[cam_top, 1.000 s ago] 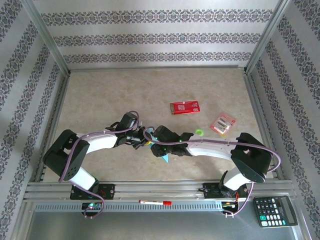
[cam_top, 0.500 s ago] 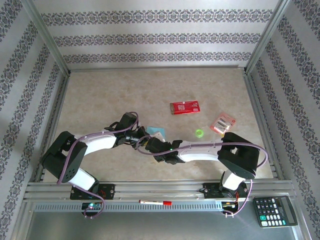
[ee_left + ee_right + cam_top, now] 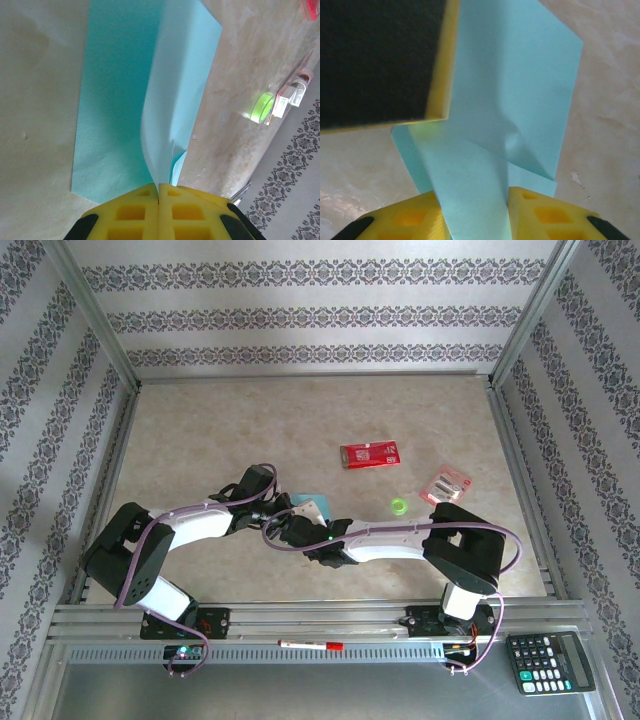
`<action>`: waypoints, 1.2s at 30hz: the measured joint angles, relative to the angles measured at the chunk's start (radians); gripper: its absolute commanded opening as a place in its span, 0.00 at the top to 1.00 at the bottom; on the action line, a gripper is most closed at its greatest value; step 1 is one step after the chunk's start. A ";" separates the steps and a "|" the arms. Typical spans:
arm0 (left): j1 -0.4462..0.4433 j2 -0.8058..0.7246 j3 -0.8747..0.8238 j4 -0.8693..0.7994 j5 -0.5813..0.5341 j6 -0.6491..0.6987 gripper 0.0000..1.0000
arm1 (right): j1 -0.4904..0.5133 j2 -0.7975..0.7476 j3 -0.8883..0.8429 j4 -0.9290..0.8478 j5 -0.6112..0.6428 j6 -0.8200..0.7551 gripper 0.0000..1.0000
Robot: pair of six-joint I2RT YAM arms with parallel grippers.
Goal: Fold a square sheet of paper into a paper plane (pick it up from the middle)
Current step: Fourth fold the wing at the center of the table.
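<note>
The square sheet of paper (image 3: 312, 504) is light blue and partly folded, lying on the table between both arms. My left gripper (image 3: 283, 508) is at its left edge. In the left wrist view the left gripper (image 3: 159, 187) is shut on a raised flap of the sheet (image 3: 115, 100). My right gripper (image 3: 303, 525) comes in from the right. In the right wrist view the right gripper (image 3: 475, 210) stands open, and a flap of the sheet (image 3: 520, 75) runs through the gap. The left gripper's finger (image 3: 375, 60) fills the upper left there. A dart-shaped paper plane is out of view.
A red packet (image 3: 370, 454) lies farther back. A green ring (image 3: 398, 505) and a small blister pack (image 3: 446, 486) lie to the right of the sheet. A pen (image 3: 310, 645) and a calculator (image 3: 548, 660) sit on the near rail area. Metal frame rails border the table.
My right arm has swung left, bringing its gripper close beside the left gripper. The paper that stuck out toward the near side now shows just beyond both grippers.
</note>
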 measured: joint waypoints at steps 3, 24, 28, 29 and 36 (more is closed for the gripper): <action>0.000 0.000 0.000 0.000 0.000 0.000 1.00 | 0.000 0.000 0.002 -0.003 0.003 0.000 0.70; 0.000 0.001 0.000 0.000 0.001 0.001 1.00 | 0.000 0.000 0.002 -0.006 0.018 0.011 0.90; 0.000 0.001 0.003 -0.008 0.001 0.002 1.00 | 0.000 -0.003 -0.006 0.007 0.025 0.018 0.94; 0.000 0.001 0.005 -0.010 0.001 0.002 1.00 | 0.000 -0.006 -0.011 0.014 0.025 0.018 0.95; 0.001 -0.025 0.008 -0.038 -0.004 0.025 0.74 | -0.020 -0.061 -0.079 0.088 -0.003 0.007 1.00</action>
